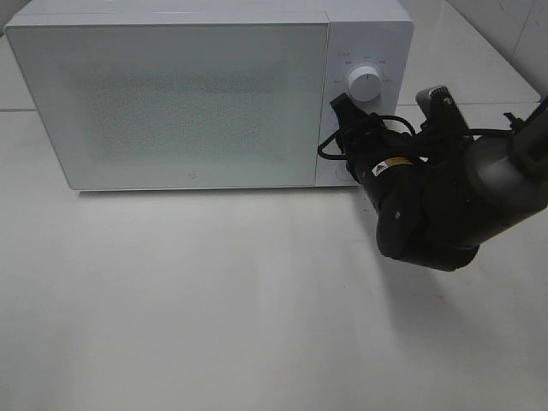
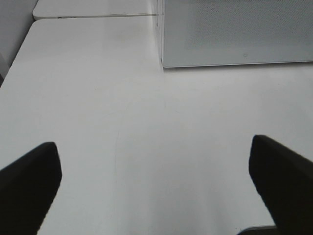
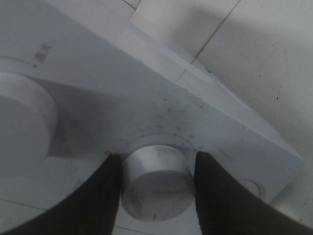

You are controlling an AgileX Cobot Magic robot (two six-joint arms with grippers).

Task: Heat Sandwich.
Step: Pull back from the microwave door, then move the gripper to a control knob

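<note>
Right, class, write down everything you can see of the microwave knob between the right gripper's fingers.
The knob is a short, round, white cylinder, plastic by its look, with a flat face bearing a faint line. It stands out from the microwave's white control panel, ringed by small scale marks, beside a second knob. The right gripper's dark fingers sit against its two sides, apparently gripping it.

A white tabletop (image 1: 214, 300) is seen filling most of the exterior high view. It is crossed near the back by a thin seam (image 1: 17, 110), where a second white panel is joined on. A pale tiled wall (image 1: 514, 34) is glimpsed at the far right corner, and the surface is lit softly and evenly, with one faint curved scratch (image 2: 116, 142) shown in the left wrist view.
</note>
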